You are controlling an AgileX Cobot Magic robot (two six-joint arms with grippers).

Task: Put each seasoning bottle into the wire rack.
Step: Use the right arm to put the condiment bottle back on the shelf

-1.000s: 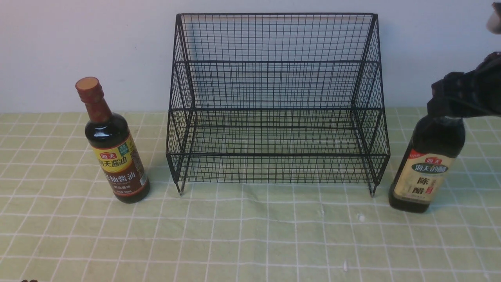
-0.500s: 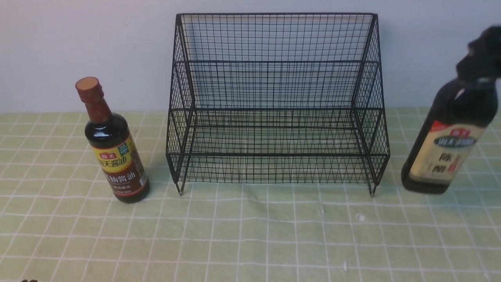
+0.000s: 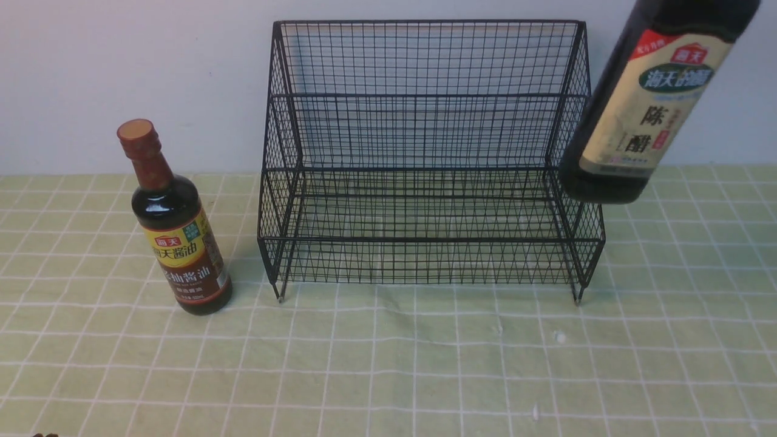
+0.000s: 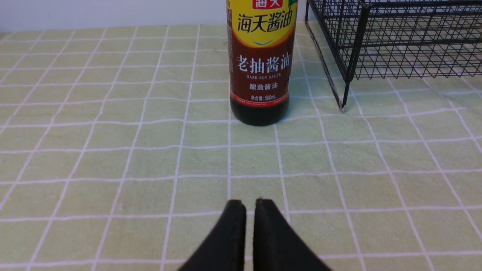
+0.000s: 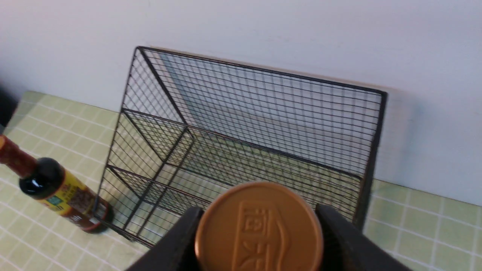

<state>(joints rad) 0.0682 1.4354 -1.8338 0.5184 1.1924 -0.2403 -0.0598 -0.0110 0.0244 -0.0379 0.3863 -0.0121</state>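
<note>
Your right gripper (image 5: pixel 258 213) pinches the beige-label bottle (image 3: pixel 649 103) by its cap, aloft at the wire rack's (image 3: pixel 425 121) two o'clock; your left gripper (image 4: pixel 245 205) is pressed together.

Light is bright, even and diffuse in all three views. The large black wire-mesh rack (image 5: pixel 263 113) throws a soft grey shadow on the white wall (image 5: pixel 414 56) beside it. The slim red-brown-capped dark bottle (image 3: pixel 176 243) bears one small white glint on its shoulder and a faint shadow on the pale green checked cloth (image 3: pixel 388 364). The wide beige-labelled dark bottle (image 3: pixel 649 109) is sharp, its print legible. My right gripper (image 5: pixel 260 210) looks soft-edged beside the tan cap (image 5: pixel 259 237), and my left gripper (image 4: pixel 249 203) is slightly blurred.
</note>
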